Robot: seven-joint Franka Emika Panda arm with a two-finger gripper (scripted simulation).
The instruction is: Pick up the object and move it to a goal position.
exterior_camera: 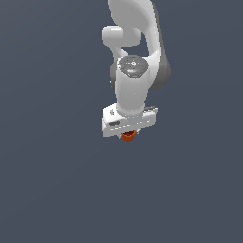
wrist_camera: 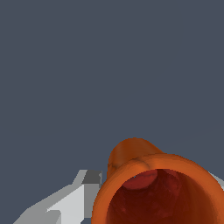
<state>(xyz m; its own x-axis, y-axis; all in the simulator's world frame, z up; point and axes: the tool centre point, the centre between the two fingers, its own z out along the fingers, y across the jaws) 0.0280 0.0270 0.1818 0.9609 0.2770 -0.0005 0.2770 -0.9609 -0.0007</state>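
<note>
Item 1 — arm (exterior_camera: 135,57): white Franka arm, entering from the top centre of the exterior view and reaching downward, its wrist section pointing down at mid-frame.

Item 2 — gripper (exterior_camera: 128,135): white hand body sitting just below the centre of the exterior view, slightly tilted. The fingers are almost wholly hidden under the body there. In the wrist view one pale grey finger (wrist_camera: 65,203) is showing in the lower left corner, lying right against the orange wall of the cup; a sliver of a second pale part is peeking out at the right edge, on the far side of the cup. The jaws are standing wide apart, closing on the cup from both sides, with no gap visible on the near side.

Item 3 — object (exterior_camera: 128,137): small orange-red cup, protruding just beneath the hand body, slightly below centre in the exterior view. In the wrist view the object (wrist_camera: 131,155) is filling the lower right, its dark hollow mouth facing the camera.

Item 4 — background (exterior_camera: 47,180): flat slate-blue field, filling the rest of both views. Whether the cup is resting on it cannot be told.
</note>
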